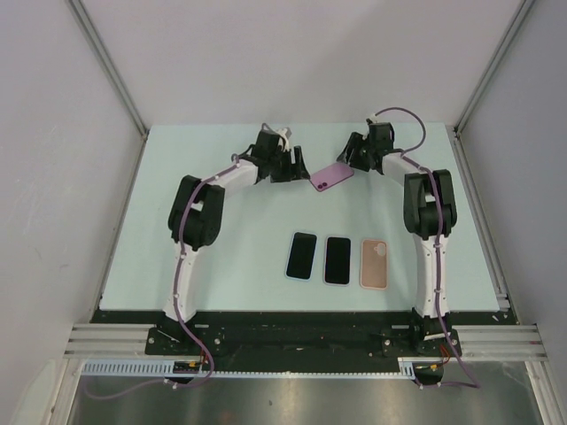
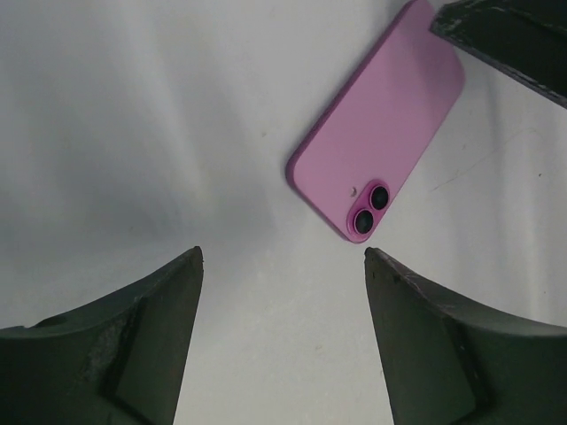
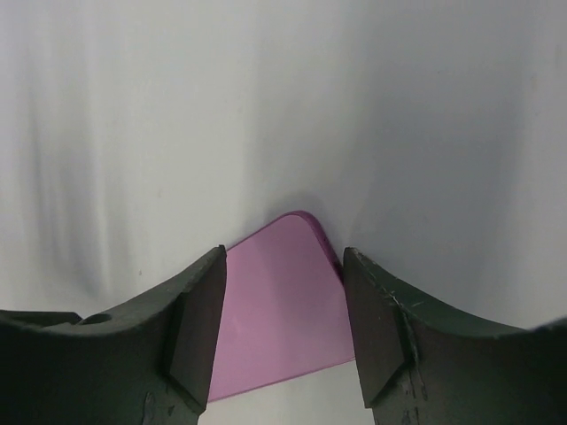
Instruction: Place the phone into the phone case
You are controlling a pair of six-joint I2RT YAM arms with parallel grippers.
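While both arms reach toward the far part of the table (image 1: 221, 266) in the top view, the purple phone (image 1: 331, 176) sits angled between their tips. The left gripper (image 1: 298, 168) is just beside its left end and the right gripper (image 1: 351, 160) is at its right end. Nearer the bases and well apart from it, three things lie flat in a row: a black phone (image 1: 302, 255), a second black phone (image 1: 337, 259) just beside it, and the beige phone case (image 1: 375, 263) on the right.

From the left wrist, the left gripper's jaws stand wide apart with only bare table between them. The purple phone shows its back, with two camera lenses at the corner nearest this gripper, and it touches neither jaw. A dark finger (image 2: 518, 40) of the right gripper covers its far end.

From the right wrist, a rounded corner of the purple phone runs between the two jaws, the left one across its back and the right one at its short end edge. Its end edge seems to meet the right pad, but I cannot tell whether that pad presses on it or merely sits beside it
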